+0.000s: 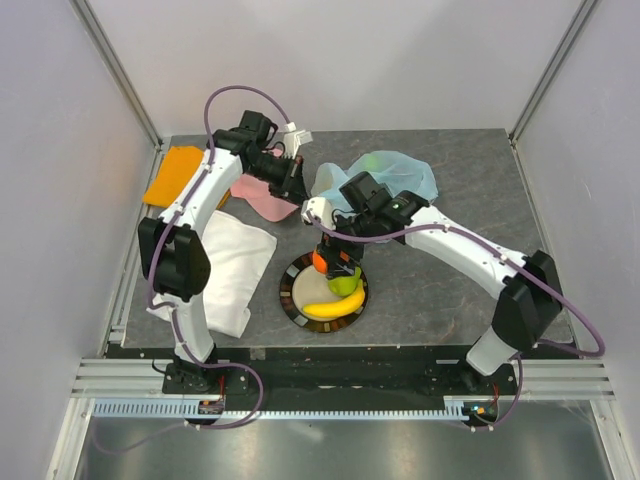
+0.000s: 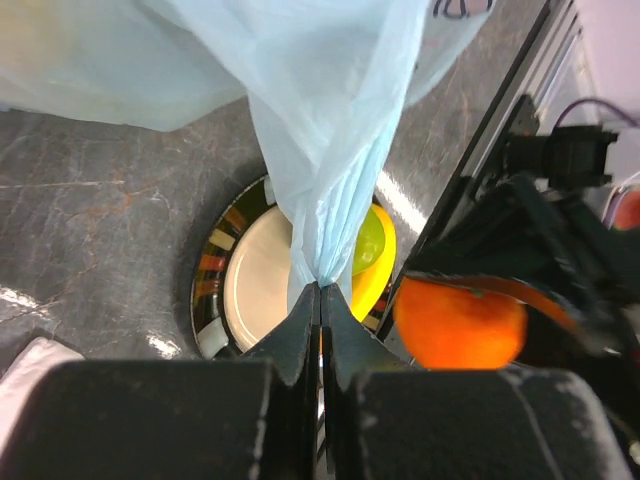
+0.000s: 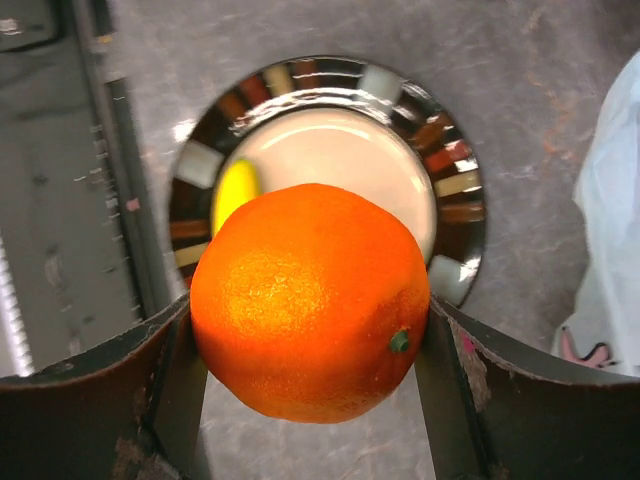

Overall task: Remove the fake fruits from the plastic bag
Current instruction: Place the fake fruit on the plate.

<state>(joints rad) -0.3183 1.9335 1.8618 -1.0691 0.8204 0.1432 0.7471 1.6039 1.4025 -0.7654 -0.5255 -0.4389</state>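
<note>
The light-blue plastic bag (image 1: 388,176) lies at the back of the table. My left gripper (image 1: 292,186) is shut on a gathered fold of the bag (image 2: 322,150), which hangs up from the jaws in the left wrist view. My right gripper (image 3: 310,330) is shut on an orange (image 3: 310,300), held just above the plate (image 3: 455,190). From above, the orange (image 1: 319,262) shows at the plate's (image 1: 292,300) back edge. A yellow banana (image 1: 335,309) and a green fruit (image 1: 346,283) lie on the plate. Something green shows faintly through the bag.
A white folded cloth (image 1: 232,268) lies left of the plate. A pink cloth (image 1: 262,200) and an orange cloth (image 1: 177,176) lie at the back left. Frame posts and walls stand around the grey table.
</note>
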